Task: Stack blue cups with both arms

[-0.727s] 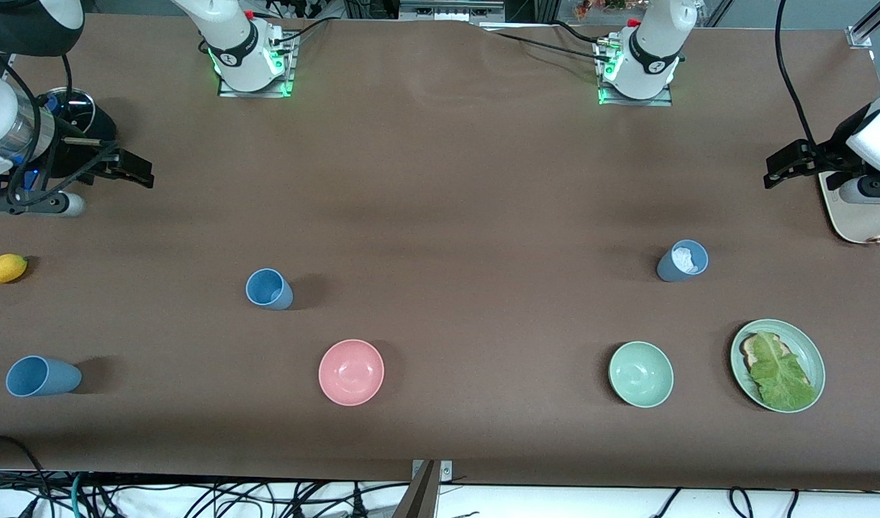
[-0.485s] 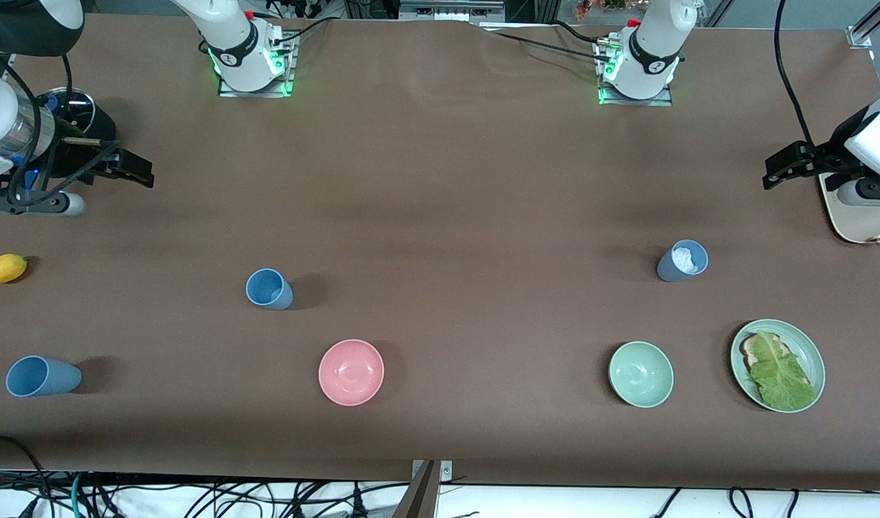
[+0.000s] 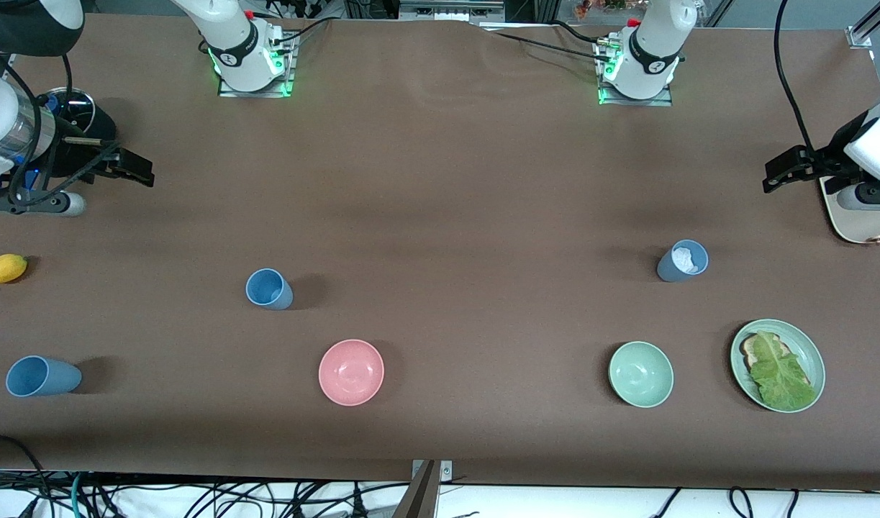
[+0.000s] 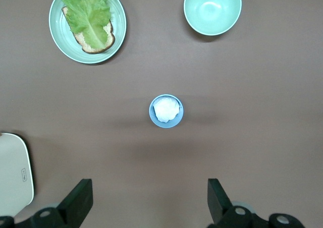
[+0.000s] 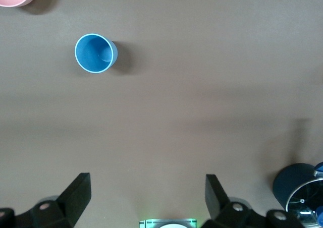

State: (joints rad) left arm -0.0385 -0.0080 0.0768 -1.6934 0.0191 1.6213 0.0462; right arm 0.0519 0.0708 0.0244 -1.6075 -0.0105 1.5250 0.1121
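A sky blue cup [image 3: 269, 289] stands upright toward the right arm's end of the table; it also shows in the right wrist view [image 5: 94, 53]. A second sky blue cup [image 3: 40, 376] sits nearer the front camera at that end's edge. A grey-blue cup [image 3: 682, 260] with something white inside stands toward the left arm's end; it also shows in the left wrist view [image 4: 166, 111]. My right gripper [image 3: 132, 170] [image 5: 146, 200] is open and empty, high over the table, apart from the cups. My left gripper [image 3: 783, 170] [image 4: 149, 203] is open and empty, also high and apart from the cups.
A pink bowl [image 3: 351, 372], a green bowl [image 3: 640, 374] and a green plate [image 3: 814, 356] with bread and lettuce sit nearer the front camera. A yellow fruit [image 3: 3, 268] and a dark container [image 3: 87, 119] are at the right arm's end. A white board [image 3: 853, 223] lies at the left arm's end.
My left gripper has hardly moved. The right arm and all the cups have not moved.
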